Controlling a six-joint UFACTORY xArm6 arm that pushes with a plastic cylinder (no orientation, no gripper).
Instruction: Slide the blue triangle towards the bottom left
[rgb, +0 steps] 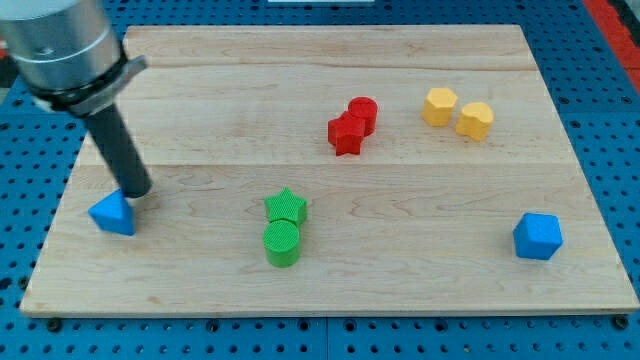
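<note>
The blue triangle (112, 213) sits near the bench's (420, 270) left edge, low down, so most of the slide looks done. My tip (136, 193) touches its upper right; there are no fingers, only the rod. A short push toward the corner remains.

Our arm: broad silver-grey metal cylinder at the view's top left, ringed by a darker flanged collar. Below it, a straight matte black rod, round in section, plain-surfaced, ending at our tip (135, 192).
</note>
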